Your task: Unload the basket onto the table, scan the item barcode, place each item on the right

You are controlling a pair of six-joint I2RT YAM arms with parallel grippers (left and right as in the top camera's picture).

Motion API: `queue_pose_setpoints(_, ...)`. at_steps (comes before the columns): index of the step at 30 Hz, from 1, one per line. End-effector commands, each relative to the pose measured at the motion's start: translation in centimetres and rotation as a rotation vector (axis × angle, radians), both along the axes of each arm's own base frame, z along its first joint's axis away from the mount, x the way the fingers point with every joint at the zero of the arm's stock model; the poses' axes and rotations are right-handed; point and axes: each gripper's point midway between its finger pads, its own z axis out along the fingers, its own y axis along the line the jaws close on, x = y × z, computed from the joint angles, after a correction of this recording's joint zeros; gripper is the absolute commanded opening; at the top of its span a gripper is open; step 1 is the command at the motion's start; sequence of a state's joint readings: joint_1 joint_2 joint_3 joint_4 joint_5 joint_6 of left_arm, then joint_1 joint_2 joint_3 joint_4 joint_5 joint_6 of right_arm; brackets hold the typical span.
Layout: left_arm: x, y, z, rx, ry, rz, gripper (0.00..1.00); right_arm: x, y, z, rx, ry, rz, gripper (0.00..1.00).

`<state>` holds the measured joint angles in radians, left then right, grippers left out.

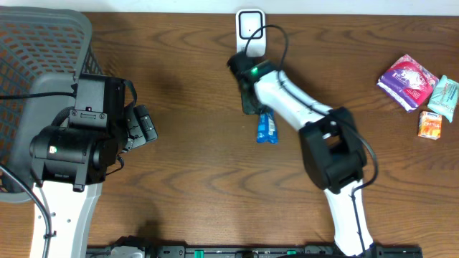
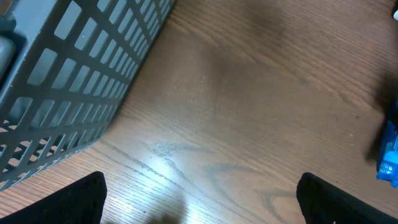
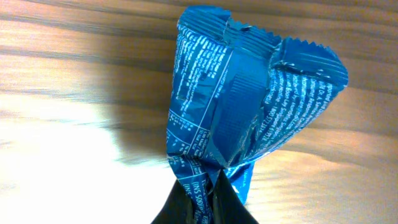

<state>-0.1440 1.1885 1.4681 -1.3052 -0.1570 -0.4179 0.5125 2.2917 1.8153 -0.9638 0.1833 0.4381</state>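
Jaws of the right gripper [image 3: 208, 196] are pressed together on the pinched end of one blue crinkled foil packet [image 3: 249, 106]. The packet fans out wide beyond the black fingertips [image 3: 180, 208]. Jaws of the left gripper [image 2: 199, 196] stand wide apart over bare wood, nothing between them.

Count:
- two arms, two grippers
- one blue packet, held at mid-table just below the right wrist in the overhead view [image 1: 267, 129]
- one white rounded-rectangle scanner [image 1: 249, 25] at the far table edge, near the packet but apart from it
- one grey plastic mesh basket [image 1: 43, 57] at the far left corner, beside the left arm
- three loose items well to the right: one purple-and-pink packet [image 1: 407, 80], one mint-green packet [image 1: 445, 97], one small orange box [image 1: 430, 123]
- one brown wooden table [image 1: 186, 179] under all of it

Hard to make out:
- White print covers the blue wrapper, too small to read. No barcode can be picked out among the folds.
- The packet's gripped end is hidden behind the fingers. From overhead its upper part sits under the gripper.
- The left wrist view catches only a sliver of blue at its right edge [image 2: 389, 155].
- The basket is cut off by the frame in both views that show it.
- Labels on the three right-hand items are illegible.
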Motion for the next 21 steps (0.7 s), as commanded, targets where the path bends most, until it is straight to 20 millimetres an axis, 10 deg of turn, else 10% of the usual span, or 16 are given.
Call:
queue_pose_setpoints(1,0.0,0.3,0.3,0.012,-0.005,0.005,0.98,-1.2,6.1,4.8,0.541,0.147,0.161,0.01)
queue_pose_setpoints(9,0.0,0.3,0.3,0.012,-0.005,0.005,0.98,-1.9,6.1,8.8,1.05,0.266,0.244,0.01)
queue_pose_setpoints(21,0.0,0.3,0.3,0.012,-0.005,0.005,0.98,-1.4,-1.8,0.7,1.137,0.278,-0.091,0.01)
